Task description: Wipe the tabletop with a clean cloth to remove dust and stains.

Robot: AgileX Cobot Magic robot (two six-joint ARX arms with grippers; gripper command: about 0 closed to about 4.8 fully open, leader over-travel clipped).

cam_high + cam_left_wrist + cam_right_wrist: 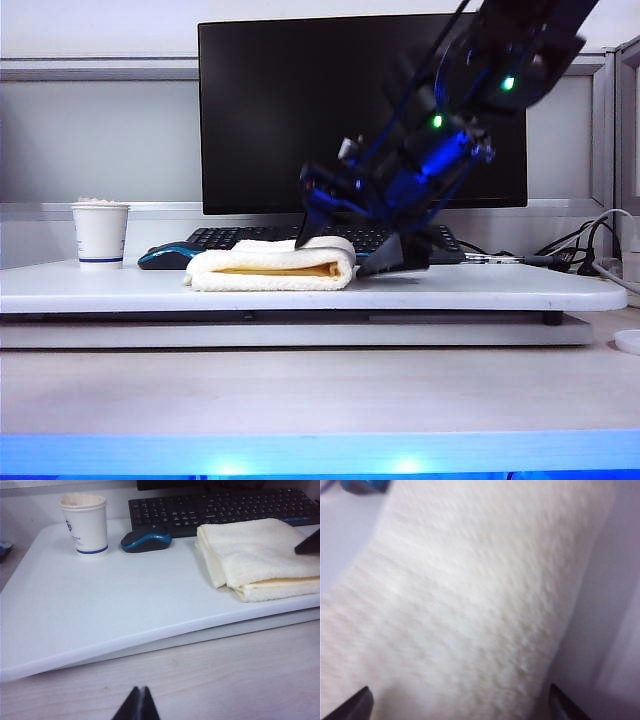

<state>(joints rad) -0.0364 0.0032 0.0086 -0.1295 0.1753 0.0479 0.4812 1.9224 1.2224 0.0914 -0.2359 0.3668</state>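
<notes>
Right gripper (pixel 457 705), jaws spread, straddles the cloth (pixel 272 265) on the tabletop (pixel 120 285). Left gripper (pixel 137 705), pressed together, hangs before the tabletop.

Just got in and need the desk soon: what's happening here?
The right gripper is open and down over the right end of the folded cloth on the white tabletop, its fingers straddling it and starting to close. The left gripper is shut, back over the wooden desk. No wiping is under way.

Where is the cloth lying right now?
In the exterior view the cloth lies folded mid-tabletop, before the keyboard, right of the mouse; the open right claw straddles its right end.
</notes>
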